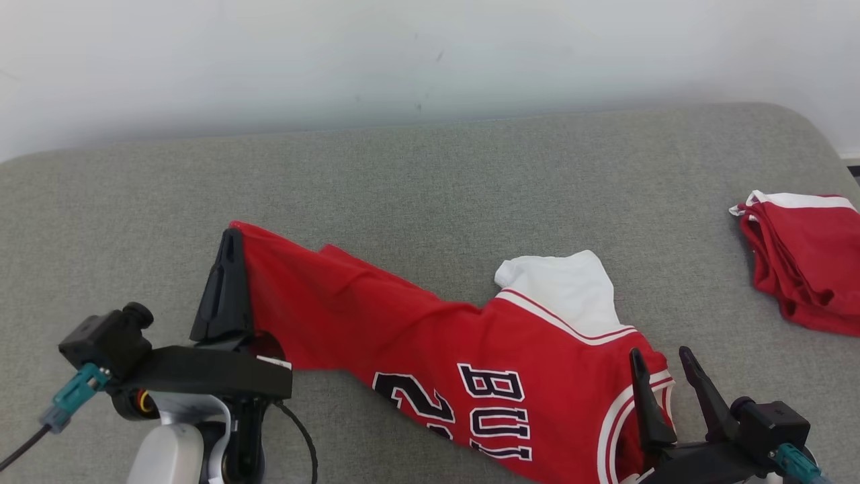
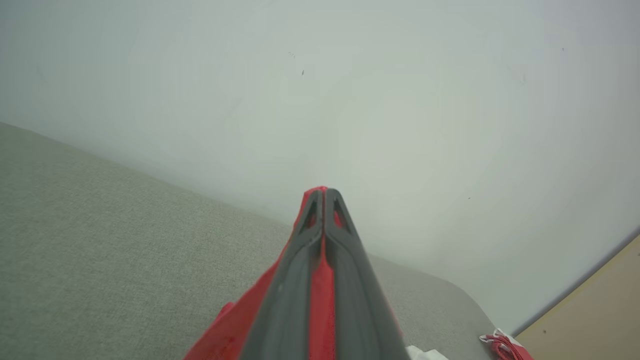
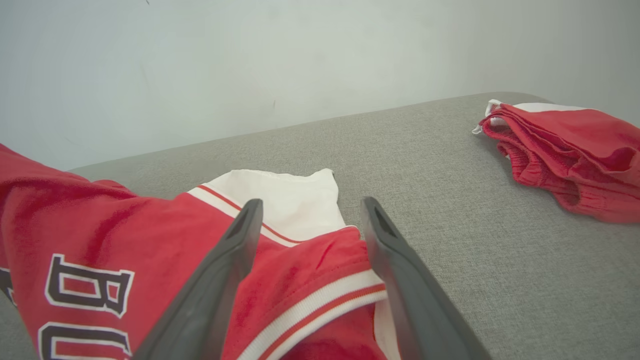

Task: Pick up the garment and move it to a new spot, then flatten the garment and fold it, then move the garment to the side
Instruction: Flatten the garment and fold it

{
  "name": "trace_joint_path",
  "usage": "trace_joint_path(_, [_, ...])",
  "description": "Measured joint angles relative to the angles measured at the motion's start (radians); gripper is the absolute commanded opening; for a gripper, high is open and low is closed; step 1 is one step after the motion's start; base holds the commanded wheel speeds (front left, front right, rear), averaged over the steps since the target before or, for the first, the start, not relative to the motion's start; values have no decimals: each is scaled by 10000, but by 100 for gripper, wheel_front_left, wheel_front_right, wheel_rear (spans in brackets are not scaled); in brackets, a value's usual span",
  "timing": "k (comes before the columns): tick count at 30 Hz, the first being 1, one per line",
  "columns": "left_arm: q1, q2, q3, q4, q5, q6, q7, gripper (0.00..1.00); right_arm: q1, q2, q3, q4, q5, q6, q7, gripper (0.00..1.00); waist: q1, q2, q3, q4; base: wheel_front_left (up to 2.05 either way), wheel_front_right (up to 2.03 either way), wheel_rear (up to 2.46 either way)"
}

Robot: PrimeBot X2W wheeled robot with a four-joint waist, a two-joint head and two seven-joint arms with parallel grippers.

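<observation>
Left claw (image 1: 231, 243) is clamped on one corner of the red jersey (image 1: 416, 336), the hem end by the look of it. In the left wrist view red cloth shows pinched between the closed fingers (image 2: 295, 290). That corner is held up off the grey cushion (image 1: 430, 175).

Right claw (image 1: 660, 359) is spread and gripping nothing. Its fingers straddle the shoulder/armhole end of the jersey, and the white-and-red trim band (image 3: 325, 310) runs across the gap between them. I can't tell from the wrist view whether the tips touch the cloth or sit just above it.

Key geometry: the jersey's long axis runs claw to claw, a diagonal from the left claw's tips down to the right claw. So each arm has its own end. Left has the hem, and right is nearest the shoulder.

The white panel (image 1: 564, 286) lies just ahead of the right claw's tips, a bit toward the left claw. The lettering (image 1: 494, 403) lies beside the right claw, on the side facing the left claw.

My read: the right claw needs to close on that trim before both ends can lift together. The risk is catching only one layer.

A second red garment (image 1: 803, 269), bunched, lies well apart, beyond the right claw on the side away from the left claw. It's not in the way.
</observation>
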Motion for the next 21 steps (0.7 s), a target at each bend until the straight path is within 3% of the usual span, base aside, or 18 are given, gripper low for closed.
trace_joint_path(3, [123,-29,-21,40,-140,23,-4,0,0,0,4,0,-2,0,0,100,0,0,1,-26,0,0,0])
trace_joint_path(7, [591,395,-86,667,380,470,384,0,-12,0,82,8,-4,0,2,100,0,0,4,-144,0,0,0])
trace_joint_path(13, [2296,447,249,410,-334,757,1106,0,69,-21,-184,-63,-2,0,-2,100,0,0,95,-275,0,0,0])
trace_joint_path(21, [3439,905,428,644,-182,1264,1476,0,90,-29,-328,-132,-2,0,2,100,1,0,220,63,0,0,0])
